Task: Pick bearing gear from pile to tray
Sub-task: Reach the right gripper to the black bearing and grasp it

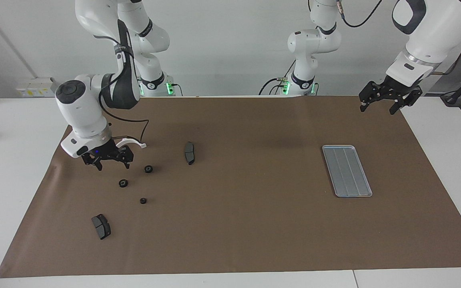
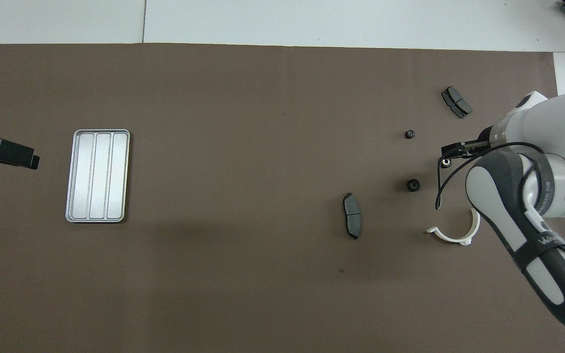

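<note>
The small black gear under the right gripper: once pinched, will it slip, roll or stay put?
The gear lies flat on the brown mat, so it probably stays put rather than rolling. It looks rigid, so it likely won't deform. It is small and round, so it might squirt sideways if the open right gripper above it closes off-centre.

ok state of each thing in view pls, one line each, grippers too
right gripper: open, empty, in the air over the pile
left gripper: open, empty, waits off the tray's end of the mat
tray: empty, flat on the mat
three black gears: loose on the mat, apart, none gripped
white half-ring bracket: lying flat, untouched
two brake pads: lying flat, apart
</note>
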`<act>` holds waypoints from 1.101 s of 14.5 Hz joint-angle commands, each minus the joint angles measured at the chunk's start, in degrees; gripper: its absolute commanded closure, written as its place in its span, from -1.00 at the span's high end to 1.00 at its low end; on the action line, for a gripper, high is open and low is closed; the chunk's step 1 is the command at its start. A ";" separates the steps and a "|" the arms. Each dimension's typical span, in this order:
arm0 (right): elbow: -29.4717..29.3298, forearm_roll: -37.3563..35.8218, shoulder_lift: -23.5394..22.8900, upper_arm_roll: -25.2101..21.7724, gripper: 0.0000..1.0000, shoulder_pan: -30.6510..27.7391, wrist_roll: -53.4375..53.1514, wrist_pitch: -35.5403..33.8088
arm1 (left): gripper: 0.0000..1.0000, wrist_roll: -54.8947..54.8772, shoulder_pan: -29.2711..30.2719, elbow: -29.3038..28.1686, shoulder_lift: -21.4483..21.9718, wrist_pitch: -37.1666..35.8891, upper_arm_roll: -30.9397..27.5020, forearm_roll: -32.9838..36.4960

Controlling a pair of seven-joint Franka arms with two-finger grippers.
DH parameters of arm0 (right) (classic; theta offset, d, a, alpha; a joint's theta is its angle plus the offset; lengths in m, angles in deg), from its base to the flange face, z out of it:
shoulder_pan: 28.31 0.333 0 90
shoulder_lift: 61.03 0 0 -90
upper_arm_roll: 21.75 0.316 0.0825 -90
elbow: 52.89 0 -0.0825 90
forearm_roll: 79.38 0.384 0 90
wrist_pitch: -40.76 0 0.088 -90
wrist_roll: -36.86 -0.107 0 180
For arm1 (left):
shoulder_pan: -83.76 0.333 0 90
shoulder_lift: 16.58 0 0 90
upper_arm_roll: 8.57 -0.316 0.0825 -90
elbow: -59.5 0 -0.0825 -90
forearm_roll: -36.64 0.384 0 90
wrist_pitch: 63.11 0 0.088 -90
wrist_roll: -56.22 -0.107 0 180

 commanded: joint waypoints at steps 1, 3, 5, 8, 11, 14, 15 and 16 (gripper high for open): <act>4.75 1.14 -1.24 0.47 1.00 -1.32 3.20 7.26 | 1.00 -0.13 0.45 -0.64 0.78 -0.38 0.42 0.75; 5.21 1.14 -2.73 0.47 1.00 -1.50 3.29 10.00 | 1.00 -0.13 0.54 -0.64 0.78 -0.38 0.34 0.75; 5.21 1.14 -3.97 0.47 1.00 -1.77 3.55 11.24 | 1.00 -0.13 0.45 -0.64 0.78 -0.38 0.42 0.75; 5.38 1.14 -5.64 0.47 0.95 -1.85 4.52 13.17 | 1.00 -0.13 0.45 -0.64 0.78 -0.38 0.42 0.75; 5.38 1.14 -6.34 0.47 0.49 -1.85 4.43 14.31 | 1.00 -0.13 0.54 -0.64 0.78 -0.38 0.42 0.75; 5.38 2.71 -6.70 0.47 0.32 -1.85 4.52 14.41 | 1.00 -0.13 0.54 -0.64 0.78 -0.38 0.42 0.75; 5.38 3.86 -7.05 0.47 0.31 -1.85 4.52 14.49 | 1.00 -0.13 0.54 -0.64 0.78 -0.38 0.34 0.75; 5.38 4.39 -7.14 0.47 0.26 -1.77 4.60 14.49 | 1.00 -0.13 0.45 -0.64 0.78 -0.38 0.34 0.75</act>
